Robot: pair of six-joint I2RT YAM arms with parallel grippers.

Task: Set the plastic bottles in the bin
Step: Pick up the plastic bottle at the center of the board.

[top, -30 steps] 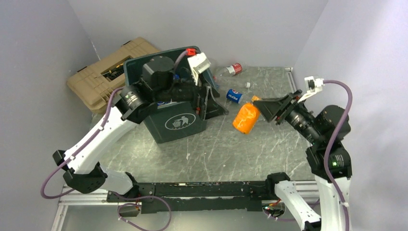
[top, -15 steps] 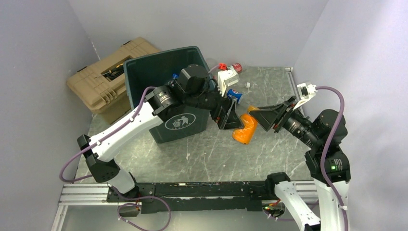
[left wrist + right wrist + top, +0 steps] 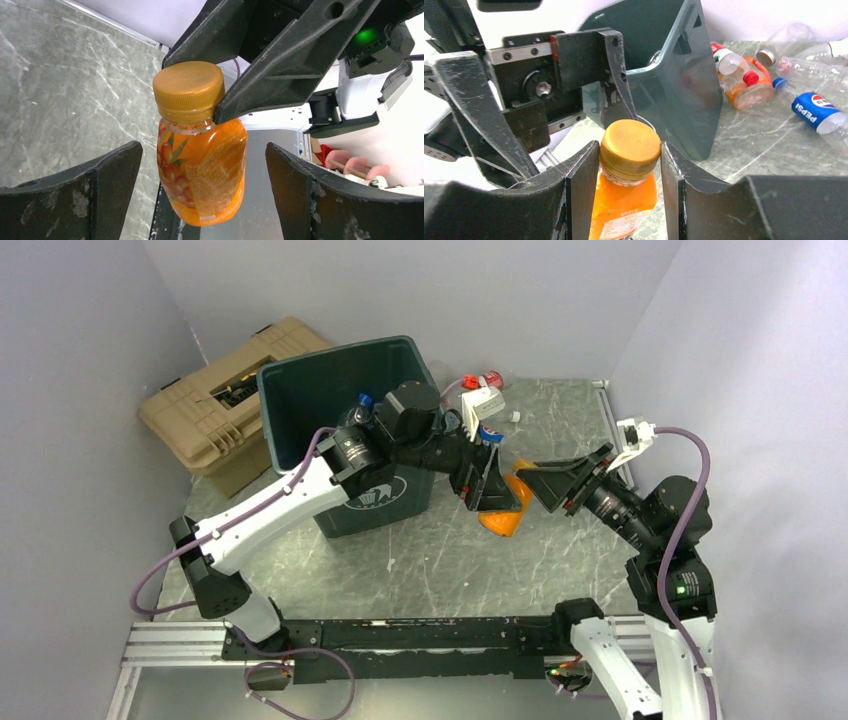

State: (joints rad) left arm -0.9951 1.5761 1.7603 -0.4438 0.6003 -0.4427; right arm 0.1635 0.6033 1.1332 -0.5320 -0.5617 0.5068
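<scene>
The orange bottle (image 3: pixel 200 175) hangs above the middle of the desk (image 3: pixel 400 560), just right of the bin's near right corner. The right gripper (image 3: pixel 629 155) is clamped on its cap and neck, and the body hangs free below. The left gripper (image 3: pixel 483 483) faces it with its jaws spread wide, one finger on either side of the bottle's body and a gap on both sides, so it touches nothing. This looks like a handover about to happen: the left arm stands nearer the bin (image 3: pixel 330 348), and its fingers need only close on the body before the right gripper lets go.

The bin stands upright toward the far left of the desk, with the tan case (image 3: pixel 210 405) beyond its left side. A blue-capped bottle (image 3: pixel 361 402) shows by the bin's right wall, apparently inside, though the arm hides most of it, so how many bottles are already in cannot be told.

Plenty is left. Along the far edge, right of the bin, several bottles lie on the desk: a blue Pepsi bottle (image 3: pixel 816 112), an orange-filled one with a red cap (image 3: pixel 744 87) close against the bin's wall, and at least two clear ones (image 3: pixel 794 37) behind them. The job seems somewhere around its middle, with this bottle next to go in.
</scene>
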